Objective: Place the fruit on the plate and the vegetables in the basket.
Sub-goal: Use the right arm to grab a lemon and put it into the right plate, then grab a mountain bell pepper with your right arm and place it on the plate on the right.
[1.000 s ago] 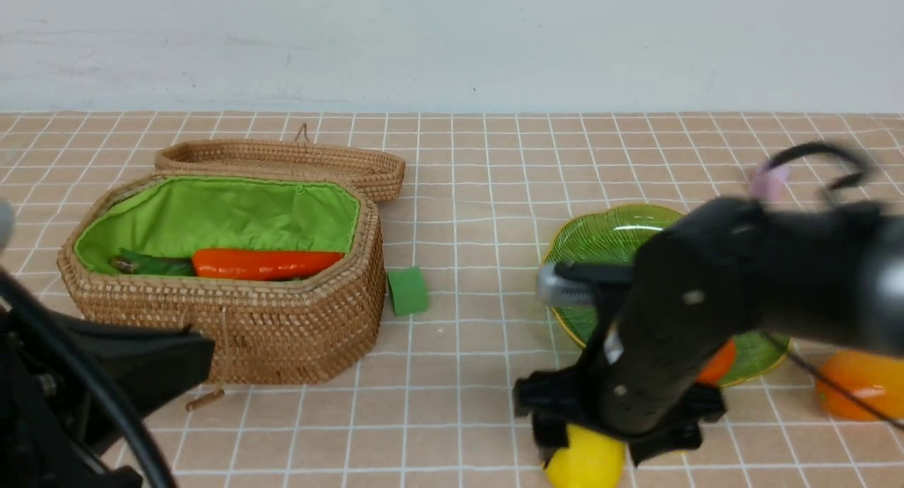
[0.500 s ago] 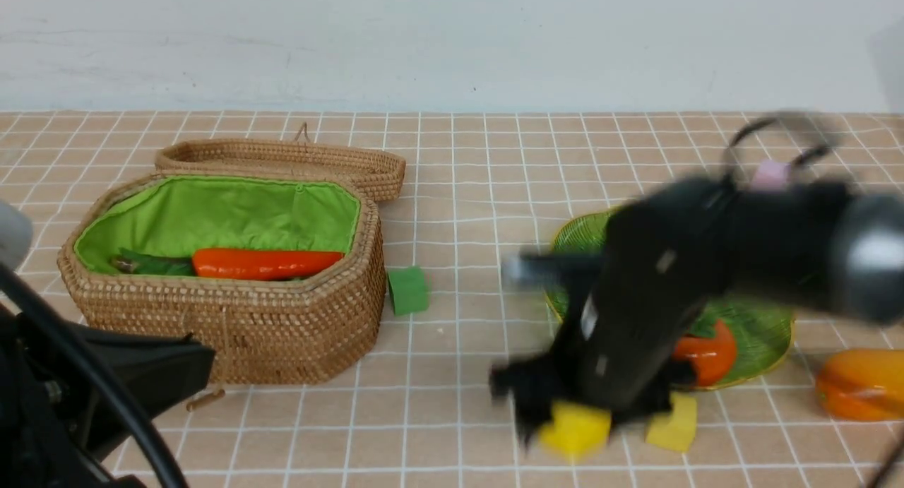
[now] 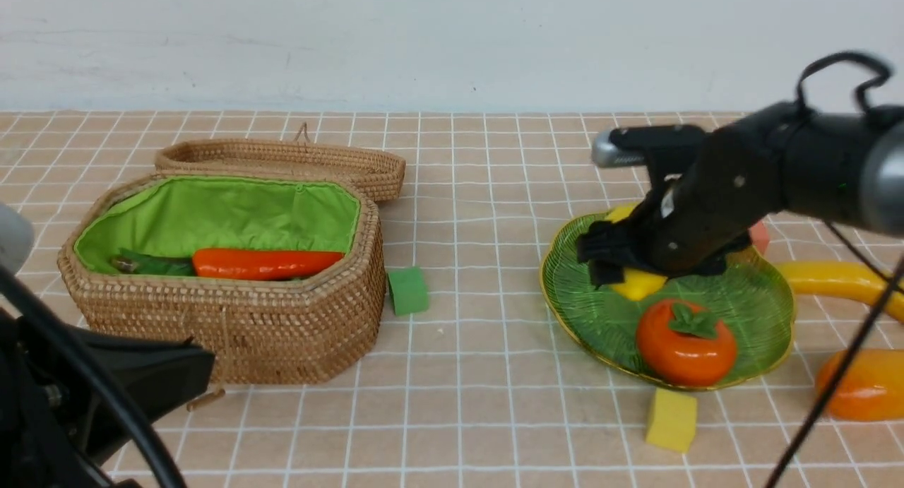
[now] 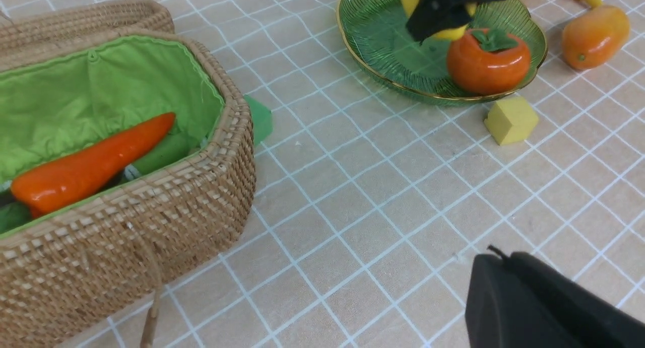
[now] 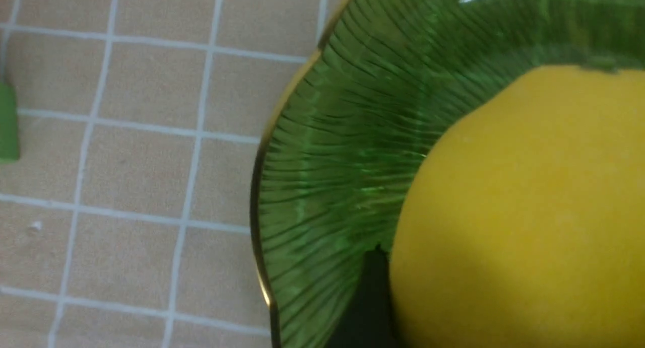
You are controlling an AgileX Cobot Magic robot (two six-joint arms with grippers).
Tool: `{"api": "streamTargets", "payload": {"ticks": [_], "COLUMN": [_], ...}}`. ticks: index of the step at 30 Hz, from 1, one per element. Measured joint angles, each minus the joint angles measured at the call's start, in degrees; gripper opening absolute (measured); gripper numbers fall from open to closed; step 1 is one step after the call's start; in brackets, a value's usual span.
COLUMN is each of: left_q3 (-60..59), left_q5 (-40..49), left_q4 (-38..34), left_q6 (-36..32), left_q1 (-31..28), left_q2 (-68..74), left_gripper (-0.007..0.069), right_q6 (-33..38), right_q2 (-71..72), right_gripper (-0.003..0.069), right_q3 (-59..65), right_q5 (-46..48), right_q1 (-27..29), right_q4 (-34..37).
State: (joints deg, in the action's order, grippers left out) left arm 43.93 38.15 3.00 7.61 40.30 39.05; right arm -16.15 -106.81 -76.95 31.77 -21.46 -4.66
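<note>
My right gripper point(image 3: 639, 272) is shut on the yellow lemon point(image 3: 637, 284) and holds it low over the back of the green plate point(image 3: 586, 301). In the right wrist view the lemon point(image 5: 524, 212) fills the right of the frame, one dark finger point(image 5: 370, 297) against its side, the plate point(image 5: 342, 136) beneath. An orange persimmon point(image 3: 685, 343) sits on the plate's front. The mango point(image 3: 861, 385) and banana point(image 3: 826, 280) lie on the table to the right. An orange carrot point(image 3: 265, 263) lies in the open basket point(image 3: 282, 332). My left gripper point(image 4: 496, 255) is shut and empty, raised at the near left.
The basket's lid point(image 3: 282, 159) leans behind it. A green foam cube point(image 3: 408, 290) lies just right of the basket. A yellow foam cube point(image 3: 671, 419) sits in front of the plate. A reddish cube point(image 3: 759, 235) peeks out behind my right arm.
My right gripper has carried the lemon from the table's front edge up and back to over the plate, uncovering the persimmon and the yellow cube. The left arm has not moved.
</note>
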Motion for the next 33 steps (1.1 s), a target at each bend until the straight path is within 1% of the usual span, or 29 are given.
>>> {"api": "streamTargets", "payload": {"ticks": [2, 4, 7, 10, 13, 14, 15, 16, 17, 19, 20, 21, 22, 23, 25, 26, 27, 28, 29, 32, 33], "left_q3": [0.0, 0.0, 0.0, 0.0, 0.0, 0.0, 0.0, 0.0, 0.0, 0.0, 0.0, 0.0, 0.0, 0.0, 0.0, 0.0, 0.0, 0.0, 0.0, 0.0, 0.0], "left_q5": [0.08, 0.08, 0.18, 0.23, 0.23, 0.23, 0.23, 0.23, 0.44, 1.35, 1.47, 1.94, 3.02, 3.6, 4.47, 4.53, 4.74, 4.74, 4.74, 4.74, 4.74], "left_q4": [-0.07, -0.07, -0.07, -0.07, -0.07, -0.07, -0.07, -0.07, -0.07, -0.14, -0.14, -0.28, -0.54, -0.79, -1.44, -1.56, -2.09, -2.22, -3.0, -3.67, -3.68], "left_q6": [0.0, 0.0, 0.0, 0.0, 0.0, -0.05, -0.05, -0.06, -0.19, -0.2, -0.2, -0.2, -0.2, -0.2, -0.2, -0.2, -0.2, -0.2, -0.2, -0.25, -0.31], "left_q1": [0.0, 0.0, 0.0, 0.0, 0.0, 0.0, 0.0, 0.0, 0.0, 0.0, 0.0, 0.0, 0.0, 0.0, 0.0, 0.0, 0.0, 0.0, 0.0, 0.0, 0.0], "left_q2": [0.0, 0.0, 0.0, 0.0, 0.0, 0.0, 0.0, 0.0, 0.0, 0.0, 0.0, 0.0, 0.0, 0.0, 0.0, 0.0, 0.0, 0.0, 0.0, 0.0, 0.0], "left_gripper": [-0.0013, -0.0013, -0.0013, -0.0013, -0.0013, -0.0013, -0.0013, -0.0013, -0.0013, -0.0013, -0.0013, -0.0013, -0.0013, -0.0013, -0.0013, -0.0013, -0.0013, -0.0013, -0.0013, -0.0013, -0.0013], "right_q6": [0.85, 1.17, 1.33, 3.11, 6.96, 8.75, 9.99, 11.87, 13.15, 16.15, 16.15, 17.44, 19.78, 21.17, 25.36, 26.22, 30.0, 30.53, 35.91, 46.2, 47.7], "right_q2": [-0.23, -0.23, 0.78, 3.48, 7.34, 9.36, 10.68, 12.83, 14.77, 18.43, 18.43, 20.51, 23.6, 25.23, 27.32, 27.55, 27.85, 27.85, 27.73, 26.53, 26.4], "right_gripper": [0.0675, 0.068, 0.0665, 0.0624, 0.0549, 0.0494, 0.0458, 0.04, 0.0362, 0.0279, 0.0271, 0.0233, 0.0191, 0.0179, 0.0174, 0.0176, 0.0203, 0.0207, 0.0262, 0.0375, 0.0406], "right_q3": [0.0, -0.87, -2.75, -4.83, -5.24, -5.16, -4.93, -4.23, -3.31, -0.88, -0.88, 0.88, 4.1, 5.8, 10.15, 10.82, 13.08, 13.33, 15.24, 16.56, 16.58], "right_q5": [-0.71, -0.07, 3.94, 10.26, 15.03, 17.37, 18.82, 20.91, 22.27, 25.25, 25.25, 26.44, 28.12, 28.82, 29.74, 29.8, 29.71, 29.62, 27.19, 22.61, 22.12], "right_q1": [0.0, 0.0, 0.0, 0.0, 0.0, 0.0, 0.0, 0.0, 0.0, 0.23, 0.23, 0.75, 2.1, 3.73, 7.97, 9.38, 12.51, 12.95, 16.65, 19.85, 20.0], "right_q4": [-0.06, -0.29, -1.54, -3.57, -7.08, -8.67, -9.77, -11.46, -12.6, -13.7, -13.7, -13.79, -13.14, -12.07, -9.72, -9.16, -6.72, -6.4, -3.11, 0.91, 1.32]}}
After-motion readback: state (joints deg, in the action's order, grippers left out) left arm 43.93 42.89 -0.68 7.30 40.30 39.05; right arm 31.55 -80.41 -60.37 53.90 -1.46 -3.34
